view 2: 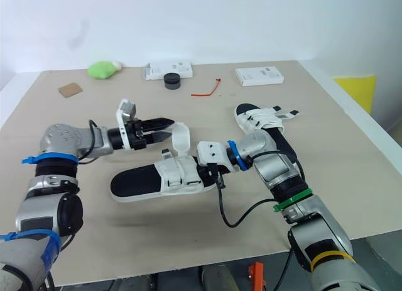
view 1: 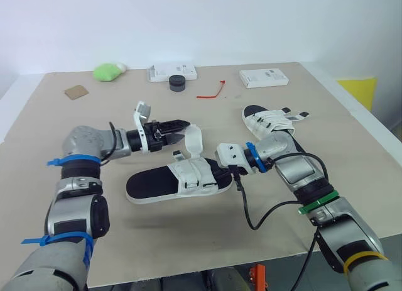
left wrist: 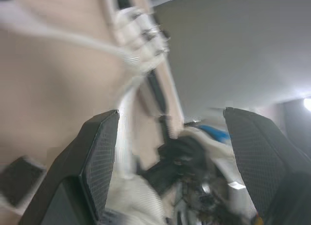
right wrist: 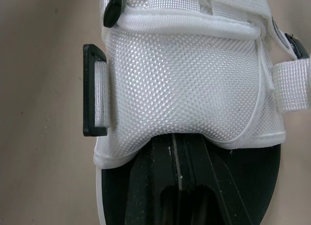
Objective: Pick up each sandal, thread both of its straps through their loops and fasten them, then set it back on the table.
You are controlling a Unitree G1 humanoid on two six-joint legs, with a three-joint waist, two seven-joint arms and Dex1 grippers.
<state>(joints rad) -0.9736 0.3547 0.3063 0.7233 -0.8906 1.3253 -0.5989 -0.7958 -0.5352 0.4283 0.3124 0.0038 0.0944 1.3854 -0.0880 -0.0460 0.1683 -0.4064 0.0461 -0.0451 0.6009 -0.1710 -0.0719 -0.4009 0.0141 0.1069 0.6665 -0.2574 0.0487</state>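
One sandal lies flat on my table, and my right pincer holds another up above it. Closest to me, around the middle, the near sandal has its bare black footbed toward the left edge and its white mesh upper toward the right. My right pincer reaches in from the right-edge side and is pushed under that upper. Its two black fingers lie tight together on the footbed with their tips hidden beneath the mesh, so I cannot see how they hold the sandal. A black loop sits on a short web at the upper's edge. One strap stands up from the sandal's far side.

Just beyond it, my left pincer hovers above the table, spread wide with nothing between its fingers and its tips just beside that raised strap.

Farther off, toward the right edge, the far sandal has its strap ends sticking out.

Along the far edge I see a green lump, a cardboard scrap, a white box, a black round piece, a red tie and a second white box.
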